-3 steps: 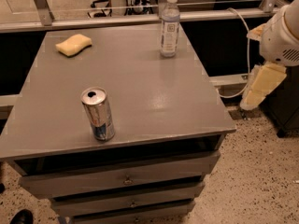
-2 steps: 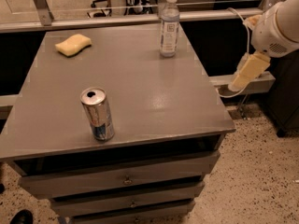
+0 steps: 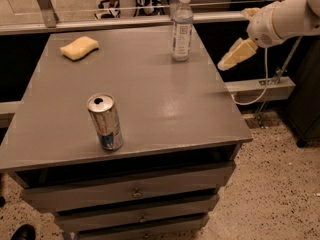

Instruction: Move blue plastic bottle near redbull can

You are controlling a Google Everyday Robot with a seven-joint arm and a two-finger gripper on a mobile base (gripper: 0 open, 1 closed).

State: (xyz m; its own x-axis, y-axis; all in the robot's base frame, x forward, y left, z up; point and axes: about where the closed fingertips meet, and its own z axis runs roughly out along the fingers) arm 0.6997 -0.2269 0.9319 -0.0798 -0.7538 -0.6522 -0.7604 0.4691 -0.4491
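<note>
One camera only, set high before the grey drawer cabinet [image 3: 165,99], tilted down, facing across its top toward the far rail [image 3: 100,24]; near enough that the top fills most of the view, drawer fronts [image 3: 135,193] and speckled floor [image 3: 280,194] below; the gripper [image 3: 236,54] hangs upper right, beyond the cabinet's right edge.

The gripper [image 3: 227,61] has climbed from mid-right to the upper right of the frame, drawing leftward, closer to the bottle [image 3: 182,29].

yellow sponge [image 3: 79,48] far left on grey drawer table [image 3: 165,104], speckled floor [image 3: 280,184]
</note>
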